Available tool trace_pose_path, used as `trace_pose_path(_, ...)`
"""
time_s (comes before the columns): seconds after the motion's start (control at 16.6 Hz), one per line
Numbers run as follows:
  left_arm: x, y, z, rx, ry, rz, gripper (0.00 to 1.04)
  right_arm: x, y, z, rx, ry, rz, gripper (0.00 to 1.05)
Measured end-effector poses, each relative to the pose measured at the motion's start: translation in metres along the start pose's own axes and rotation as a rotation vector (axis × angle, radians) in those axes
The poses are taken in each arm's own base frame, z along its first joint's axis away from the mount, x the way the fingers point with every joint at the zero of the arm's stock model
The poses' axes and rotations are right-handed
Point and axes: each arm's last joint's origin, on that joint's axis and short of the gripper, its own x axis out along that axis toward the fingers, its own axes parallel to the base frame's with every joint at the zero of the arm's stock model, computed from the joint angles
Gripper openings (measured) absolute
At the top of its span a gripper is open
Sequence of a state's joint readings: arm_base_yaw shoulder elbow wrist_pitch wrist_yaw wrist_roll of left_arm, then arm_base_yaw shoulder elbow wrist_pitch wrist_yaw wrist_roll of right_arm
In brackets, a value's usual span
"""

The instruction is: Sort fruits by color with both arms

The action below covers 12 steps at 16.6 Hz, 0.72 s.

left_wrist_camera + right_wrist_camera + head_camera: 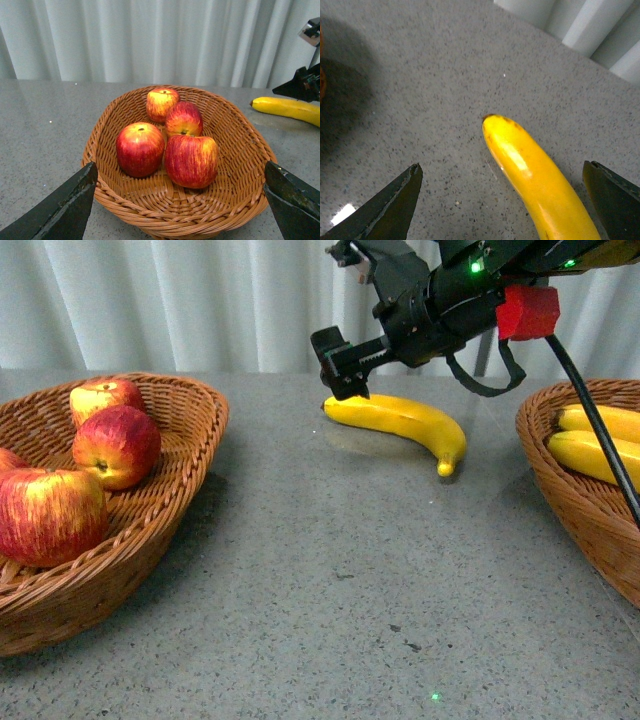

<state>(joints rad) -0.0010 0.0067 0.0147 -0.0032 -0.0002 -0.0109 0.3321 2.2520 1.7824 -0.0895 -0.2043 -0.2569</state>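
**Wide Claw Poised Over Loose Banana**

Starting at the right claw (342,370): spread wide and holding nothing, hanging just over one end of the loose banana (405,420), the end nearer the left basket (170,500). In the wrist view, one jaw well out to each side of that end. Hard to tell whether touching the skin.

Outward from there: lying flat on the grey surface (350,590), between the two baskets and nearer the right basket (570,480), with two more bananas (600,440) inside.

On handling: probably light and fairly stiff, but glossy and smooth (so apt to slide or swivel if pinched at the tapering tip). Better to take hold nearer the thicker middle, closing across the narrow width, and gently, to avoid bruising.

Further out, at the left claw (180,170): likewise gaping and empty, held before the left basket, with four red apples (191,160) resting inside.
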Motion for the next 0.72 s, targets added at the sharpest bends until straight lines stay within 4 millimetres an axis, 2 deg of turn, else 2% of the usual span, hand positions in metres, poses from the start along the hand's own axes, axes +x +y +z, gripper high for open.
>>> trace_pose_path(0.48, 0.000, 0.000, 0.000, 0.000, 0.000, 0.000, 0.98, 0.012, -0.007, -0.001, -0.037, 0.052, -0.030, 0.98)
trace_pose_path(0.72, 0.000, 0.000, 0.000, 0.000, 0.000, 0.000, 0.98, 0.022, -0.021, -0.004, -0.081, 0.139, -0.029, 0.98)
